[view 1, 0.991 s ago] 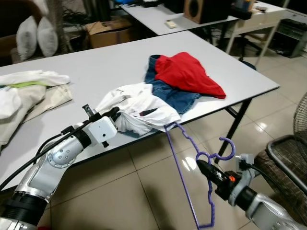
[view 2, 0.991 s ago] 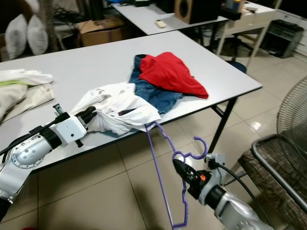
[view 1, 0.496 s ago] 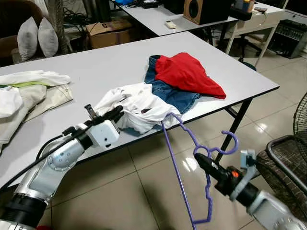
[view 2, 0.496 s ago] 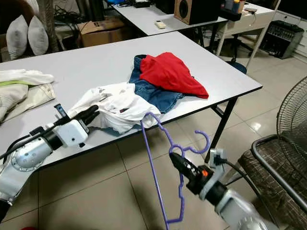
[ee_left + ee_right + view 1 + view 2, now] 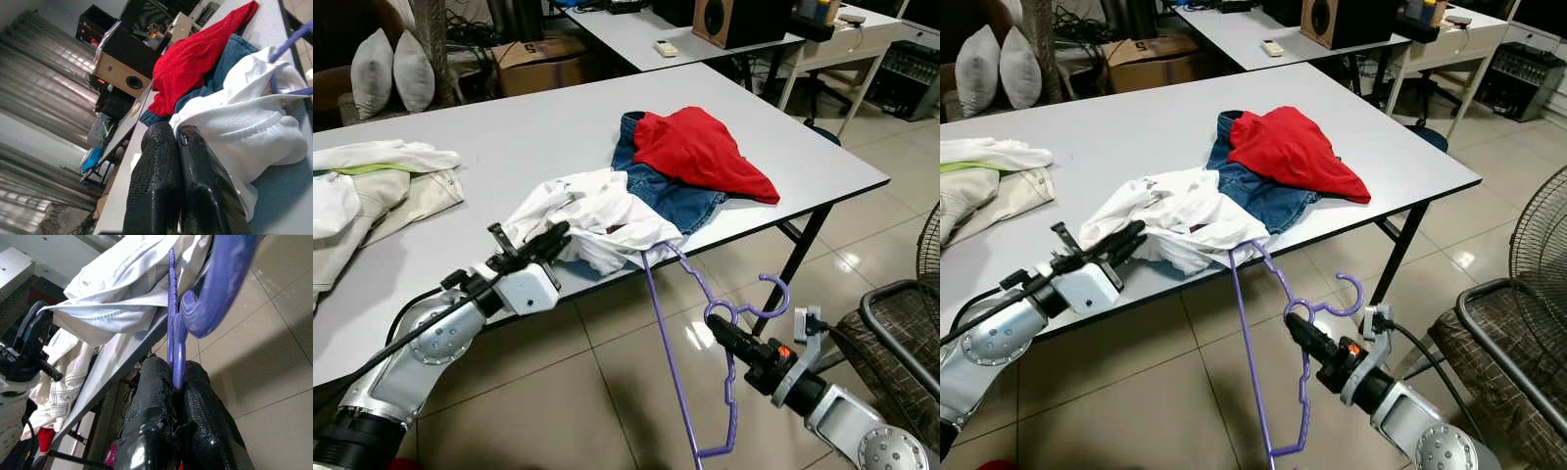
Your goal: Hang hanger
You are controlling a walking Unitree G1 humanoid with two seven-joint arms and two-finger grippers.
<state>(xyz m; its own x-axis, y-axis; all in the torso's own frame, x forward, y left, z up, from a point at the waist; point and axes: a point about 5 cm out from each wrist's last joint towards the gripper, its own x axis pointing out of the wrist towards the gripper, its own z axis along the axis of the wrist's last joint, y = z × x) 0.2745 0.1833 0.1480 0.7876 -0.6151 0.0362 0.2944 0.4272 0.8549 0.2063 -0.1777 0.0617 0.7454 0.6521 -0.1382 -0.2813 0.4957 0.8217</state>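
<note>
The purple hanger (image 5: 690,352) hangs in the air off the front edge of the surface (image 5: 509,137), over tiled floor (image 5: 568,392). Its upper end is tucked under the white garment (image 5: 592,215) that droops over that edge, and its long frame slants down toward the floor. The right claw (image 5: 717,331) is clamped on the hanger just below the hook, its two black fingers (image 5: 156,387) pressed on either side of the purple wire. The left claw (image 5: 548,238) lies at the surface's front edge with its fingers together, their tips touching the white garment's near side. Behind the white garment lie blue jeans (image 5: 666,191) with a red garment (image 5: 700,152) on top, near the surface's right end. Pale clothes (image 5: 372,186) are heaped at the far left. To the right of the right arm stands a dark chair (image 5: 901,323), with open floor between it and the surface's leg (image 5: 793,259).
</note>
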